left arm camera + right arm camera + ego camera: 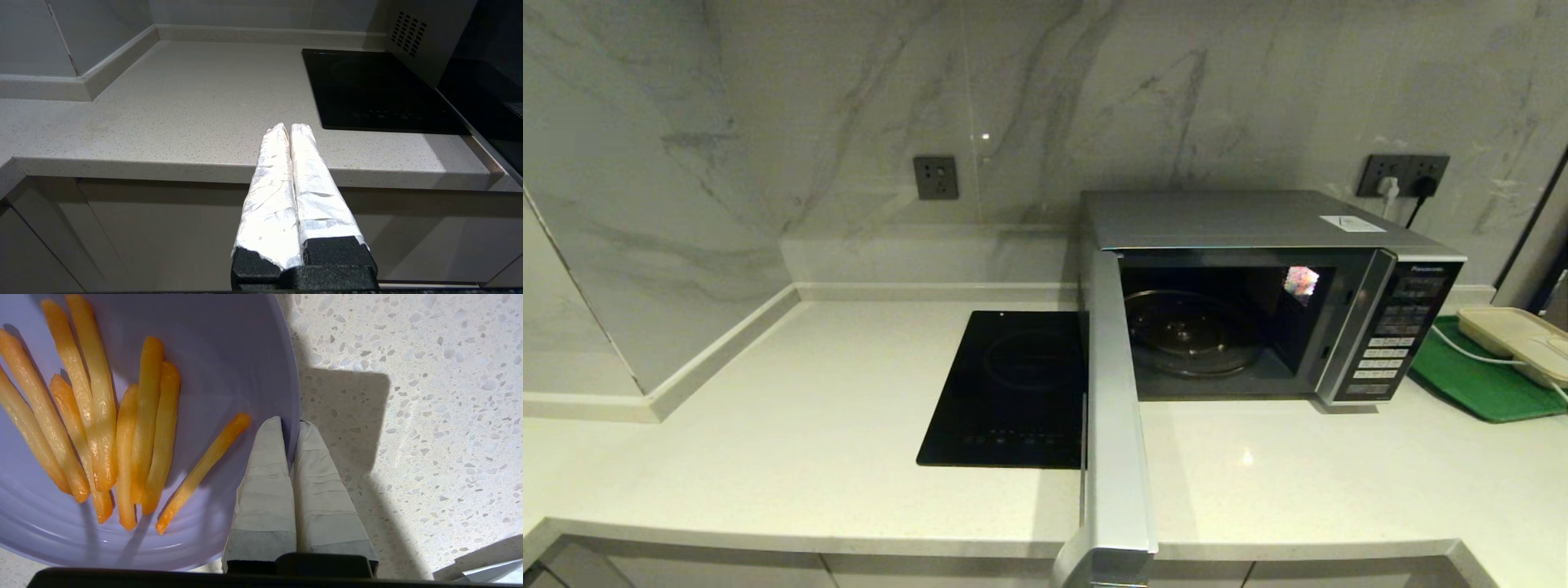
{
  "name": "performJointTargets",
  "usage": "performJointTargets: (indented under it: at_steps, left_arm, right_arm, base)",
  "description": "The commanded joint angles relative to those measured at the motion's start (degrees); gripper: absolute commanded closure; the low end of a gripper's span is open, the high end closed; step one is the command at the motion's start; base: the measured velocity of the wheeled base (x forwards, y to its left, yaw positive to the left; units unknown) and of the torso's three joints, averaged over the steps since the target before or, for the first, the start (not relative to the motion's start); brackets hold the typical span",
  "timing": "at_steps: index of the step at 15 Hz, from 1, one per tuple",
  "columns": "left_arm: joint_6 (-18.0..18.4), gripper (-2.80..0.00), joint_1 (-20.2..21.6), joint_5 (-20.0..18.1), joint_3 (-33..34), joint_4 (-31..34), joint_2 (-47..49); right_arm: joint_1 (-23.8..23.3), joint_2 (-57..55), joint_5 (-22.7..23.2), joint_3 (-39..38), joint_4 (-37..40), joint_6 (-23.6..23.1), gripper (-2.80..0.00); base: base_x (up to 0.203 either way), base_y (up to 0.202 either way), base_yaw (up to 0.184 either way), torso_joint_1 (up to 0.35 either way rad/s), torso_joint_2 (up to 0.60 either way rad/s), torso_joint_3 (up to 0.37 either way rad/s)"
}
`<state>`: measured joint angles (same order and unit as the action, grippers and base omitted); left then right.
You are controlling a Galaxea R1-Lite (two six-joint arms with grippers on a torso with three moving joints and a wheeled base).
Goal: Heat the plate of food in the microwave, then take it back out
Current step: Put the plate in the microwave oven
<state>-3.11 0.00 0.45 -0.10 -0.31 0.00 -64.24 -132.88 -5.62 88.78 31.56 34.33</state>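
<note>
One microwave [1258, 302], silver, door swung fully open toward the counter edge, glass turntable [1191, 333] bare inside. One plate of food [143, 428], lavender with orange-yellow sticks, over the speckled counter [408, 416] and outside the head view; right gripper [291, 426] pinches its rim, one finger inside, one outside. Left gripper [289, 127], fingers pressed together on nothing, hovers before the counter edge near the black cooktop [380, 94]. Judged progress: door opened; loading, heating and retrieval outstanding.
</note>
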Motion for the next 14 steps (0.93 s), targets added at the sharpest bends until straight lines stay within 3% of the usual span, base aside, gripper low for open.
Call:
performJointTargets:
  at_steps: [1,6,11,14]
  left_arm:
    - [-0.1,0.0,0.0,0.0,0.0,0.0,0.0]
    - [-0.1,0.0,0.0,0.0,0.0,0.0,0.0]
    - [-0.1,0.0,0.0,0.0,0.0,0.0,0.0]
    - [-0.1,0.0,0.0,0.0,0.0,0.0,0.0]
  right_arm:
    - [0.1,1.0,1.0,-0.8,0.3,-0.8,0.0]
    - [0.1,4.1,3.5,-4.6,0.3,-3.5,0.0]
    - [0.3,8.7,8.7,-8.8,0.4,-14.5,0.0]
    - [0.8,9.7,10.6,-10.8,0.4,-16.6,0.0]
  base:
    - [0.0,0.0,0.0,0.0,0.0,0.0]
    - [0.0,0.0,0.0,0.0,0.0,0.0]
    - [0.0,0.0,0.0,0.0,0.0,0.0]
    - [0.0,0.0,0.0,0.0,0.0,0.0]
